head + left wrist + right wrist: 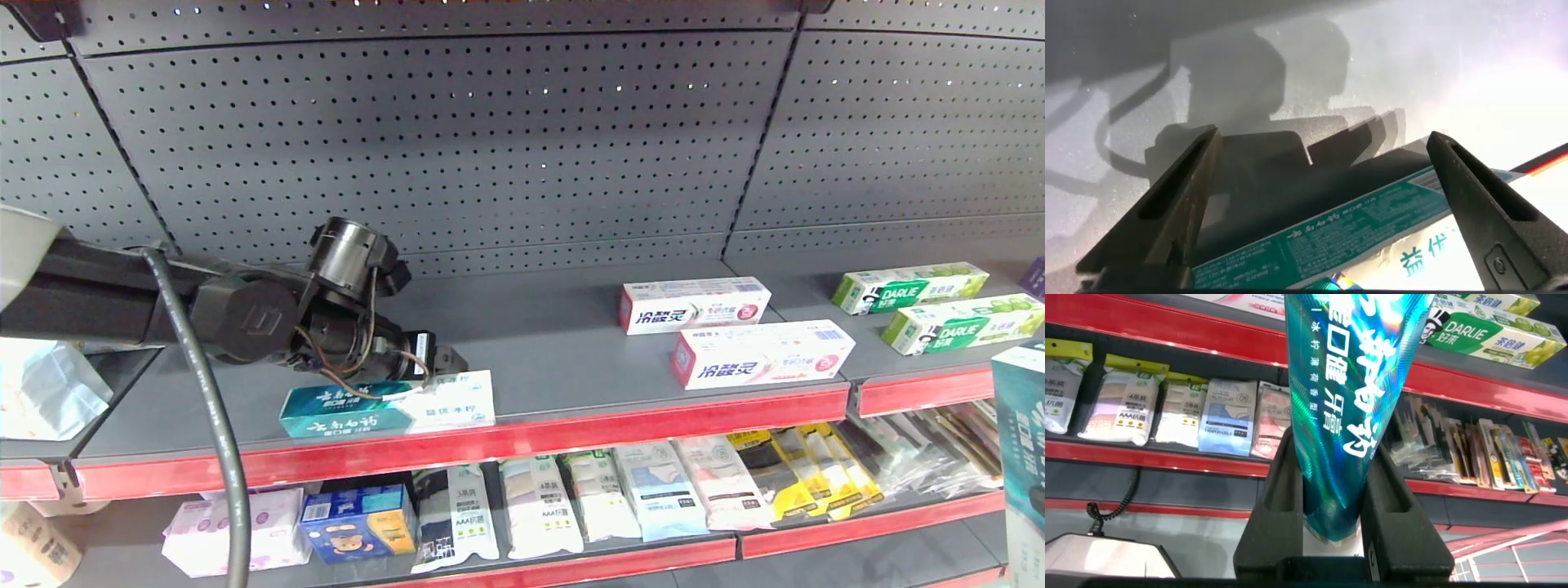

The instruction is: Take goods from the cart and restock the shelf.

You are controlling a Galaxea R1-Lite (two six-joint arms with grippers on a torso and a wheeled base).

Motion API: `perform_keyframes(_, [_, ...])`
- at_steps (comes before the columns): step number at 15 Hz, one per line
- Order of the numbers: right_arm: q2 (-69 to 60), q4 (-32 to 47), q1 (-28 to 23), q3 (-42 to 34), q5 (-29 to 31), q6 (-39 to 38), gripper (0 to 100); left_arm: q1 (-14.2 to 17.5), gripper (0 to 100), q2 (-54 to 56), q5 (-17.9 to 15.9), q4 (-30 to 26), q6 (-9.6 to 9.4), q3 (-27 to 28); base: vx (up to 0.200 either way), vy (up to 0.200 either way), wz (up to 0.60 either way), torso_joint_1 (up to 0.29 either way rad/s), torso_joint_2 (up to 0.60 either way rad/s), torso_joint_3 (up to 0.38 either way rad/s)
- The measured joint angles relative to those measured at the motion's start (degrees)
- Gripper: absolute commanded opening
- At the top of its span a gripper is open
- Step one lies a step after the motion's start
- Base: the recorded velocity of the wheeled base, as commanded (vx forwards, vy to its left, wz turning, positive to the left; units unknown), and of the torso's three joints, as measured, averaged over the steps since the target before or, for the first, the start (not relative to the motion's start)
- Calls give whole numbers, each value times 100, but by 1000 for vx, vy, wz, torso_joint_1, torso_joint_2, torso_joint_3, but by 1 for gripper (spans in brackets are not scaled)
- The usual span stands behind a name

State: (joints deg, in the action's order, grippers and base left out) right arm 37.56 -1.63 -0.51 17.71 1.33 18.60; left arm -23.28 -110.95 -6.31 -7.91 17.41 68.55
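Your left claw (445, 361) gapes over the toothpaste box (384, 406) at the shelf (555, 343) front, your right claw (1337, 469) clamps a second box (1351, 392) by its end: likely light, stiff, slick, so pinch flat sides.

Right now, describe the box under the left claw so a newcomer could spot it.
On the upper grey shelf, go to the left end by the red front strip. A long toothpaste box lies flat there under the open left claw. It alone is teal and white; the others on that shelf are white-and-red boxes and green boxes.
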Motion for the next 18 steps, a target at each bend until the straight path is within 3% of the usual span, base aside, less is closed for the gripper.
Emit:
perform_keyframes(7, [33,-2,0,-22,0,0,0,7,100,26,-171,-10,-6,-46,0,0,0,0,0,0])
perform_keyframes(9, [30,0,0,-35,0,0,0,5,100,30,-241,-13,-99,-50,0,0,0,0,0,0])
perform_keyframes(18, [-7,0,-4,-41,0,2,0,9,100,63,-268,-5,-123,-72,0,0,0,0,0,0])
